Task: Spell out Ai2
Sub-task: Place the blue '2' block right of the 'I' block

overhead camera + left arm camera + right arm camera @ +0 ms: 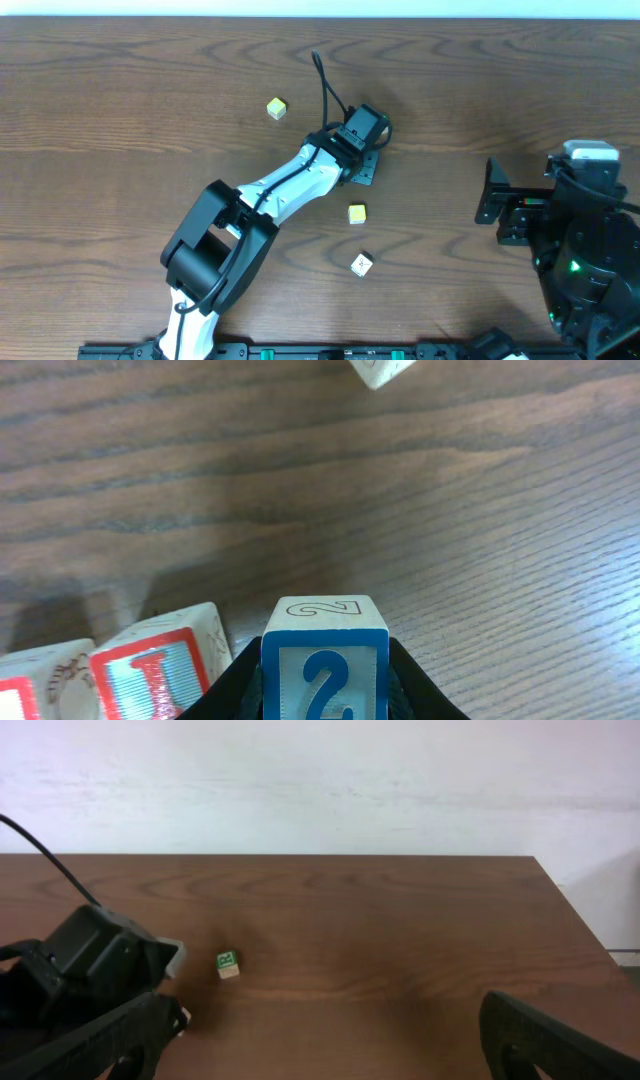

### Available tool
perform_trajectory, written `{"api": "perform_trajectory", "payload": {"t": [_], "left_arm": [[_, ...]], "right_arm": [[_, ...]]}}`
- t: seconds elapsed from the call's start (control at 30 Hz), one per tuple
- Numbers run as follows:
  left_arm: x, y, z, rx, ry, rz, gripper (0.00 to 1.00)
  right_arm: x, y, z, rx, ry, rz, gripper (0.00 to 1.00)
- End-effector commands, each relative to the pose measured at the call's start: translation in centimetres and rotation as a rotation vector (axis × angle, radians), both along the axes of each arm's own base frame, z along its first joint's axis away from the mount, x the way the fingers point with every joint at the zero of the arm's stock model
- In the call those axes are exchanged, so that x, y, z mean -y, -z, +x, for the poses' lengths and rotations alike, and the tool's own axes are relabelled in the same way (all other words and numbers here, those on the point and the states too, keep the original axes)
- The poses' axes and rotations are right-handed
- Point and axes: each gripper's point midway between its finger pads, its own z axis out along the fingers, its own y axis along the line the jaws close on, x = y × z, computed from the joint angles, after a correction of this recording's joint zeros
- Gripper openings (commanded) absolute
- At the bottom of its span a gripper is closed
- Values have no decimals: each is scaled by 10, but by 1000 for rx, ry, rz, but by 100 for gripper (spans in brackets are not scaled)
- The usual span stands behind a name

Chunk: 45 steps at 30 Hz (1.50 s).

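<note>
Blue 2 block (325, 660): it's clamped in your left gripper (325, 695), just right of the red I block (160, 665), numeral facing the wrist cam. The frame cuts off its base, so I can't tell if it's down on the table (500, 510).
Red I block: sits a bit twisted compared with the 2, so judge the row by its front face, not its corner.
Third block (35, 680): pressed up on the far side of the I block. Only a red-edged sliver shows, so I can't read the letter.
Step in hand: placing the 2 to close out the word, I reckon. Set it flat and close beside the I block, but leave room for the finger wedged between the two. Open slowly and lift straight up so you don't drag either block.
Right gripper (320, 1055): fingers spread wide, holding nothing, parked well away from the I block.
Left wrist only: the faces and the spacing. Overhead hides the whole row under the wrist.
Overhead only: three loose blocks, one (277, 108) beyond the I block and two (357, 213) (362, 264) nearer your base.
Right wrist only: a green-marked block (228, 964). I can't match it to the overhead ones.
</note>
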Motion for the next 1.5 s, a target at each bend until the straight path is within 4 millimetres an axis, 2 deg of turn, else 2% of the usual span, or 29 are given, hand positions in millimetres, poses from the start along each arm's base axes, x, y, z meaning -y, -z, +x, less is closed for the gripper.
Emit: {"api": "perform_trajectory", "payload": {"t": [0.0, 0.27, 0.37, 0.67, 0.73, 1.1, 1.3, 1.4, 1.47], "left_arm": [[2, 7, 0, -4, -21, 18, 6], [-4, 12, 4, 11, -42, 53, 6], [-3, 12, 5, 15, -42, 50, 14], [1, 9, 10, 36, -43, 31, 24], [1, 9, 10, 35, -43, 30, 37], [5, 6, 13, 52, -41, 17, 43], [3, -13, 35, 156, -60, 53, 47], [6, -39, 52, 233, -59, 73, 49], [9, -63, 63, 277, -64, 74, 49]], "right_arm": [[4, -5, -1, 15, 25, 14, 99], [5, -4, -1, 8, 24, 11, 99], [5, -4, -1, 9, 25, 11, 99], [5, -4, -1, 8, 24, 11, 99], [5, -3, -1, 7, 24, 10, 99], [5, -3, -1, 5, 24, 9, 99], [5, -3, -1, 5, 24, 8, 99], [5, 0, -1, -8, 24, -2, 99], [5, 11, 3, -44, 34, -22, 99]]}}
